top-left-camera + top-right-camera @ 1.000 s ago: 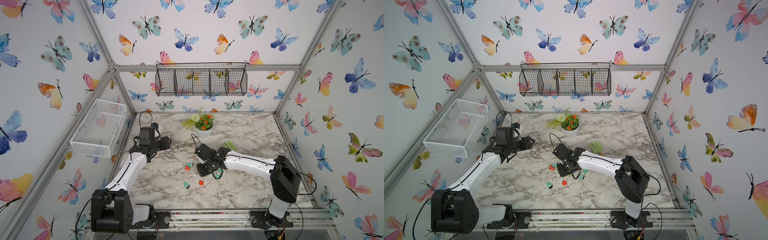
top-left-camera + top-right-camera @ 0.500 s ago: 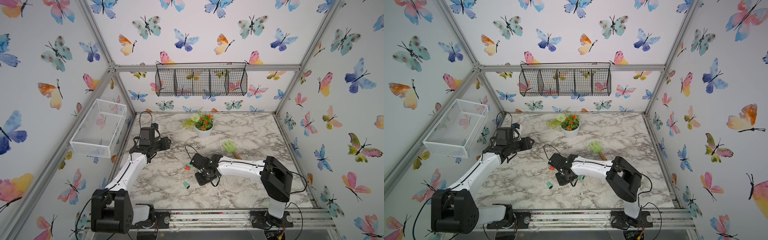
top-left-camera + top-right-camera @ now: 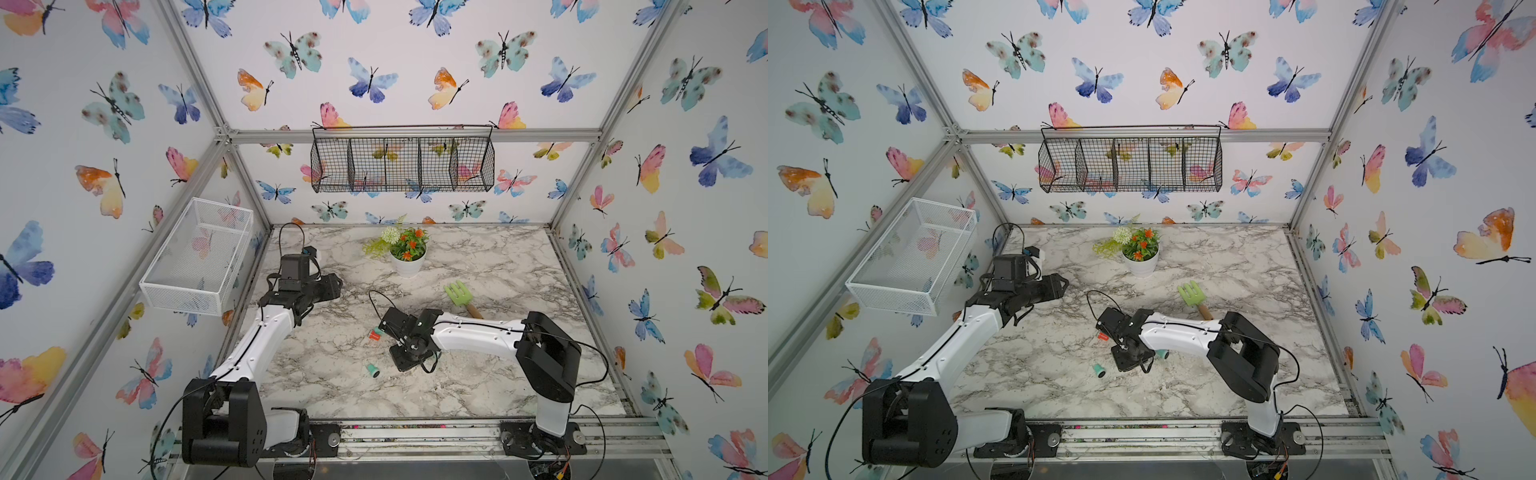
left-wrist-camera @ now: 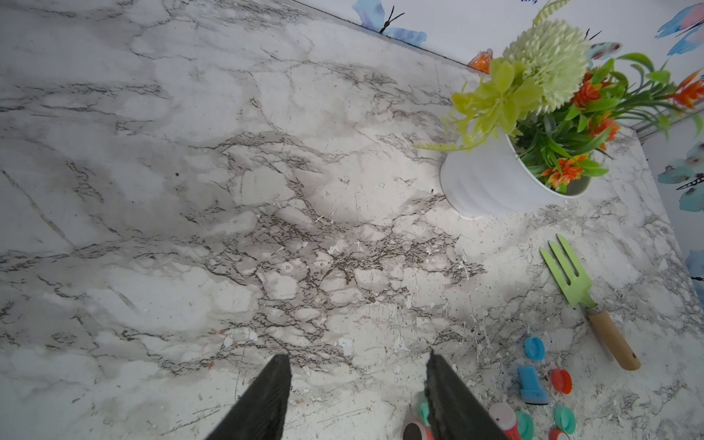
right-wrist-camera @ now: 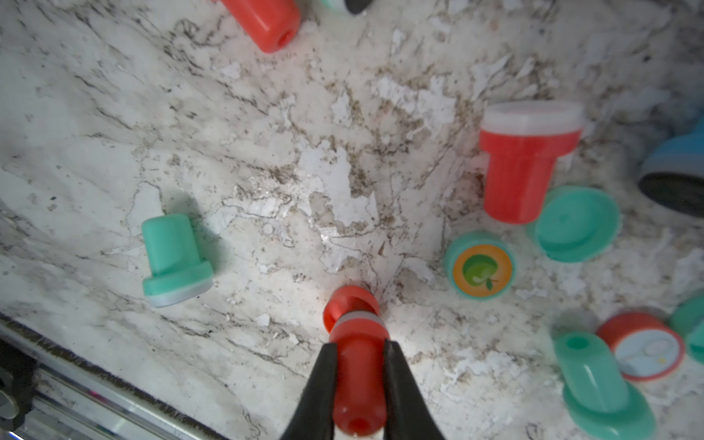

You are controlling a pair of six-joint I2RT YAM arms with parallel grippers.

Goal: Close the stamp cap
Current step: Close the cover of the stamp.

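Note:
In the right wrist view my right gripper (image 5: 360,346) is shut on the shaft of a red stamp (image 5: 358,377). The stamp's head, with a white ring, sits in a red cap (image 5: 348,301) that lies on the marble table (image 5: 266,152). In both top views the right gripper (image 3: 409,353) (image 3: 1130,353) points down at the table's middle front and hides stamp and cap. My left gripper (image 4: 358,364) is open with nothing between its fingers. It hovers over the back left of the table (image 3: 328,286).
Loose around the held stamp lie a teal stamp (image 5: 173,259), a red stamp with a white base (image 5: 525,164), an upturned teal cap (image 5: 577,223), an apple-sticker cap (image 5: 482,270) and a red cap (image 5: 640,346). A flower pot (image 3: 407,264) and green garden fork (image 3: 457,293) stand behind.
My right gripper has moved toward the front of the table and come down over the red cap, which it now hides in the top views. The left arm has not moved.

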